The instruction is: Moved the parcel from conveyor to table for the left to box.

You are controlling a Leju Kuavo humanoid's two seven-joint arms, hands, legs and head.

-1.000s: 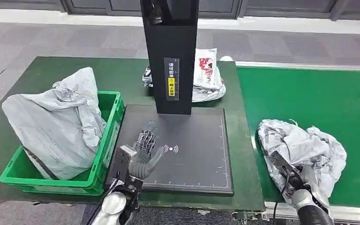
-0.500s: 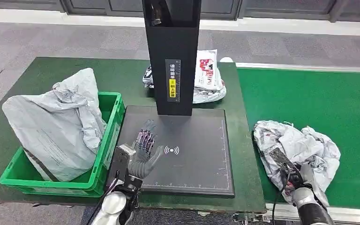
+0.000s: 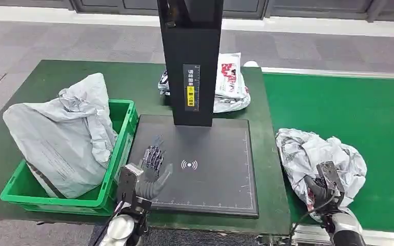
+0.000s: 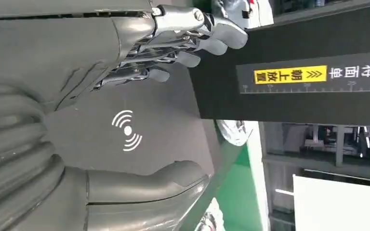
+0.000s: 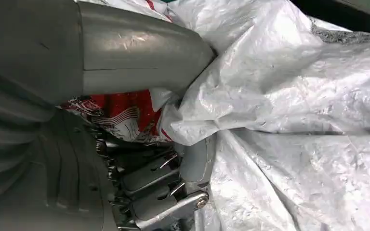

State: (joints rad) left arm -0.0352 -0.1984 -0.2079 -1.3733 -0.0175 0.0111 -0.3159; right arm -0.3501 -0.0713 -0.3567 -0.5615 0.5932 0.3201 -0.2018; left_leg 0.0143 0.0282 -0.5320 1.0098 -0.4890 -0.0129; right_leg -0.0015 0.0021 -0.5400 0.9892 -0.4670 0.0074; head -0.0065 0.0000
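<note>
Desk [image 3: 41,77]: dark green, carrying my scan pad and green crate.
Conveyor [image 3: 349,102]: on my right.
Parcel [image 3: 313,154]: crumpled white bag lying on the belt's near edge, long axis running across it toward the desk.
Right hand [image 3: 324,185]: fingers [image 5: 192,163] clenched into the parcel's near end.
Left hand [image 3: 151,171]: farther off, fingers released, hovering over the pad.

White crinkled parcel [image 3: 318,156] with red print, on green conveyor [image 3: 349,113]; left of it, black scan pad [image 3: 210,164] with white signal icon, black post [image 3: 192,61] with yellow label, green crate [image 3: 115,154] holding grey bag [image 3: 61,133].
</note>
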